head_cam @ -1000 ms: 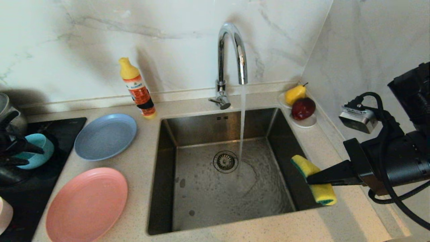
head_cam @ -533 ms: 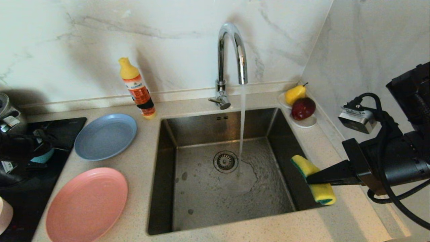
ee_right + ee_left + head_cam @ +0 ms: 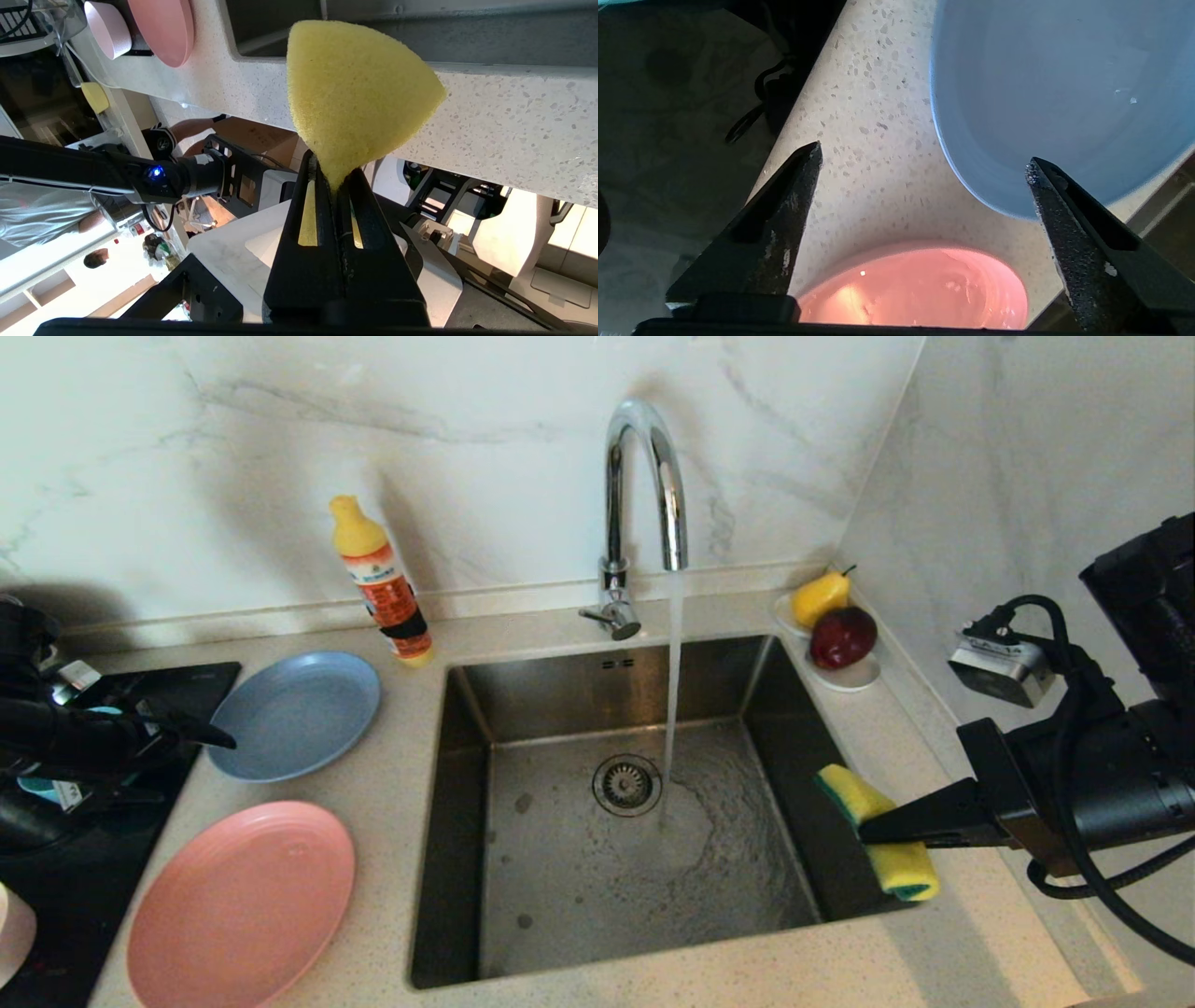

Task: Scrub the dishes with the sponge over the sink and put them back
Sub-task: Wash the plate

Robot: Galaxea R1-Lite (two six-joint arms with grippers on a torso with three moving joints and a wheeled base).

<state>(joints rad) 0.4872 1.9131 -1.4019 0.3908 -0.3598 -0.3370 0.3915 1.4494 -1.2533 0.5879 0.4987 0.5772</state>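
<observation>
Over at the left edge of the counter, the left gripper (image 3: 187, 747) hangs with its fingers spread wide and empty, the blue plate (image 3: 294, 714) just off its tips toward 3 o'clock and the pink plate (image 3: 241, 903) down at 5, so that arm's way nearer. The right gripper (image 3: 864, 828) is clamped on the sponge (image 3: 878, 833) over the sink (image 3: 448, 896) rim's right side. The bottle (image 3: 385, 581) label's too small to read.

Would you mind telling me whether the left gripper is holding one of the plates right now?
No, the left gripper has its jaws wide apart with nothing between them, hovering over the counter between the grey-blue plate and the salmon-pink plate.
</observation>
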